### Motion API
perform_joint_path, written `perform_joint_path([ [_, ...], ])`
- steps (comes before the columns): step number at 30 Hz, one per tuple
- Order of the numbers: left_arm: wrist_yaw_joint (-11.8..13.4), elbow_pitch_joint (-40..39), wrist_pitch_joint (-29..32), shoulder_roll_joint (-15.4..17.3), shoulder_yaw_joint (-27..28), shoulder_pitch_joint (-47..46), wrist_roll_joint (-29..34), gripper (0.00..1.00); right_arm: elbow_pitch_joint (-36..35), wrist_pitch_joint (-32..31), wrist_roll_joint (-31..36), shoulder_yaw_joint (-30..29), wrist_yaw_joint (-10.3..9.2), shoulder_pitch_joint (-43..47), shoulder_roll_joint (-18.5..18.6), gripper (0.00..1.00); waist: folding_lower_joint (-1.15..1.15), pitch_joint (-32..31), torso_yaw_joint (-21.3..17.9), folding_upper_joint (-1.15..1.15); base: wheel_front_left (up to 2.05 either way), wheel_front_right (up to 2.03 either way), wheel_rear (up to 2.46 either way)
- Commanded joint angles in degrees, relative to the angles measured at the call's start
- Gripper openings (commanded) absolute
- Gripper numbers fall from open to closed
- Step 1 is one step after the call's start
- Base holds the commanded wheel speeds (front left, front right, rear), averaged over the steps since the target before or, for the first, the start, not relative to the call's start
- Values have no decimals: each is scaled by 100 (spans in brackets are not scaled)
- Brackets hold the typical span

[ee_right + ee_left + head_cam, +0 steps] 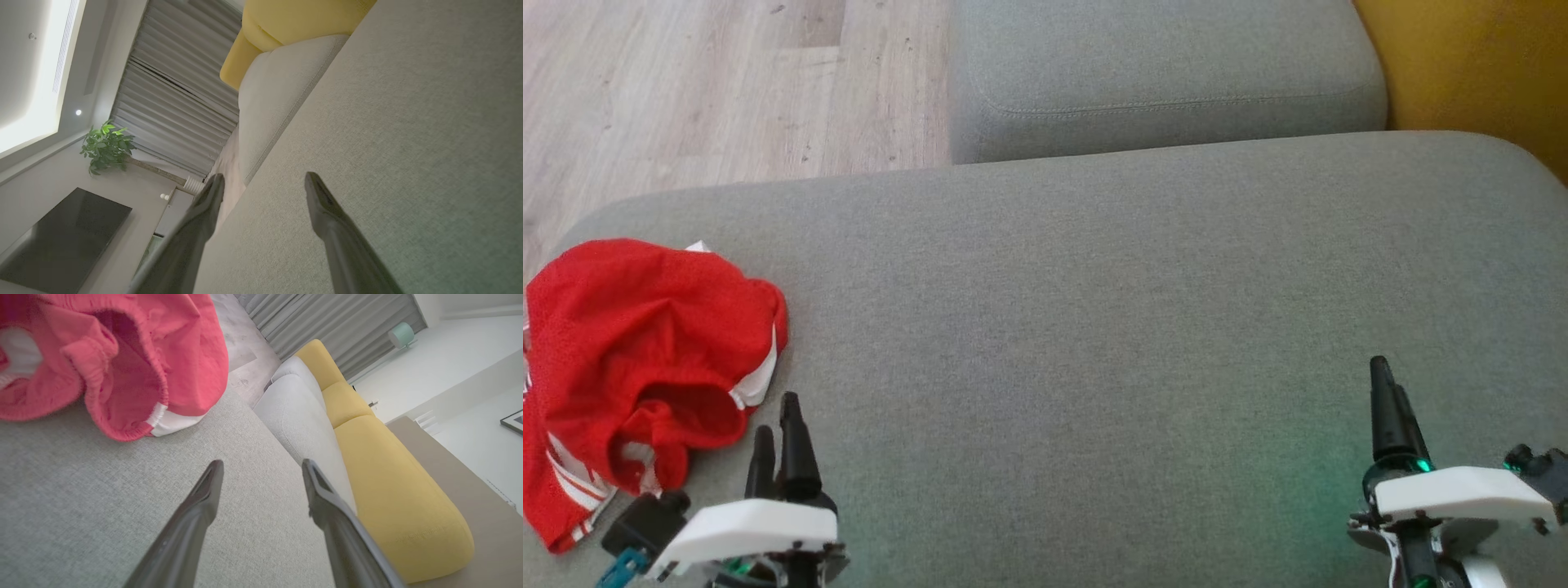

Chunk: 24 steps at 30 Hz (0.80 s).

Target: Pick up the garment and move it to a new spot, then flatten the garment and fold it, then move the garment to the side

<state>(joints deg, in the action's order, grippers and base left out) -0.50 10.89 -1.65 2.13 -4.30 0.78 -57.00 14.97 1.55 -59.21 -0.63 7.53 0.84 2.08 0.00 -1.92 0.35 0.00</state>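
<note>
The garment is a crumpled pair of red shorts with white side stripes, lying at the left end of the grey sofa cushion. My left gripper stands open just to its right, near the cushion's front edge, holding nothing. In the left wrist view the garment lies ahead and to the left of my left gripper, apart from the tips. My right gripper is far to the right, above bare cushion. The right wrist view has my right gripper open and empty.
A second grey cushion lies behind the first, with a yellow cushion at the far right. Pale wood floor lies beyond the sofa's left end. The right wrist view takes in curtains, a plant and a dark screen.
</note>
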Motion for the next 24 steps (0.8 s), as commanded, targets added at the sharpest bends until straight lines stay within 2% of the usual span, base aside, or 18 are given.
perform_joint_path([
  [1,35,-254,-83,77,-6,-84,255,100,-234,101,235,105,-2,-92,52,100,0,-10,-2,0,0,0,0],
  [24,275,-429,-458,103,-306,113,1820,100,-355,474,1695,406,-3,79,60,100,0,-165,-28,0,0,0,0],
])
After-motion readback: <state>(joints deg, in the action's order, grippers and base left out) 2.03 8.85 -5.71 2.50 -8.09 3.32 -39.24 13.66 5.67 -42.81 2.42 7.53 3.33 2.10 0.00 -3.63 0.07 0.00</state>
